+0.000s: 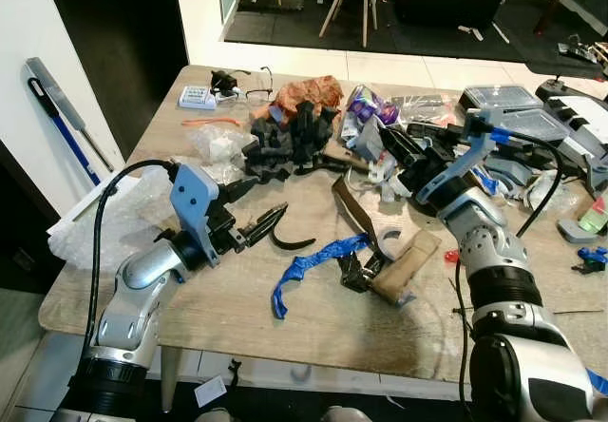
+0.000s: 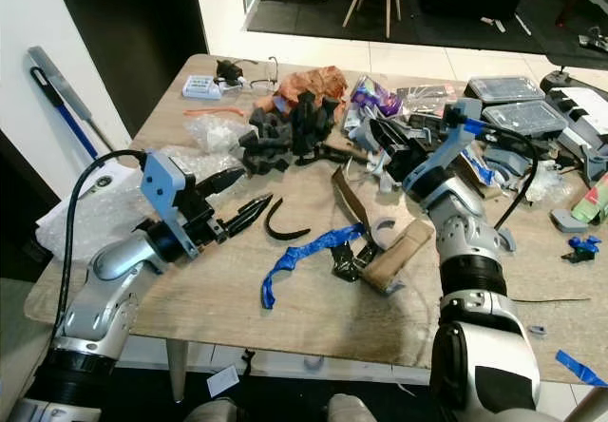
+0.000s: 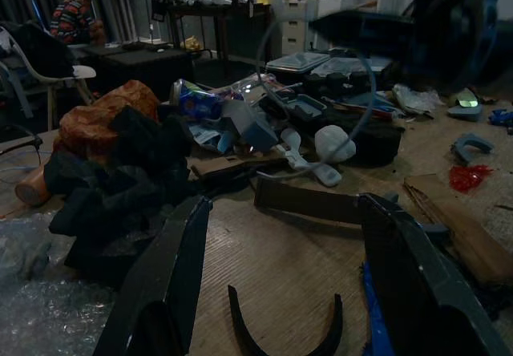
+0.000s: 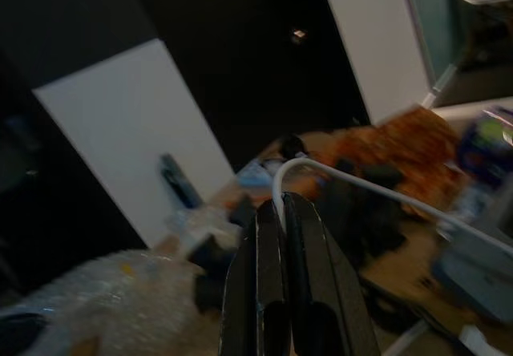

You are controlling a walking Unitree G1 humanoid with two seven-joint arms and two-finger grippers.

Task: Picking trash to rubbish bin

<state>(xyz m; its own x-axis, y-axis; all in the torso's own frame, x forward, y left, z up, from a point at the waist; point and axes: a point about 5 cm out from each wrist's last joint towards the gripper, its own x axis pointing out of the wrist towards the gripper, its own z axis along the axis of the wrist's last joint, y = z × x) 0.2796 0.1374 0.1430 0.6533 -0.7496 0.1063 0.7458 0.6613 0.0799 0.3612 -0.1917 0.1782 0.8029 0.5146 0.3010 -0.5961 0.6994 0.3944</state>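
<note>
Two tools: left tool point(image 1: 255, 215) spread nr black strip point(image 1: 290, 242); right tool point(image 4: 280, 236) pinches white cable point(image 4: 377, 188).

Both eye views look forward and down from the head onto the cluttered tabletop point(image 1: 313, 322), sharing nearly the same scene. The left wrist view sits low and close, facing across the tabletop past a curved black strip point(image 3: 282, 348). The right wrist view faces along its own claw point(image 4: 280, 212) toward a dark doorway.

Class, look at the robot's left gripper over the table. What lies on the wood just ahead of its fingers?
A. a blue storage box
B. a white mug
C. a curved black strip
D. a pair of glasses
C: the open left gripper points at the curved black strip.
</note>
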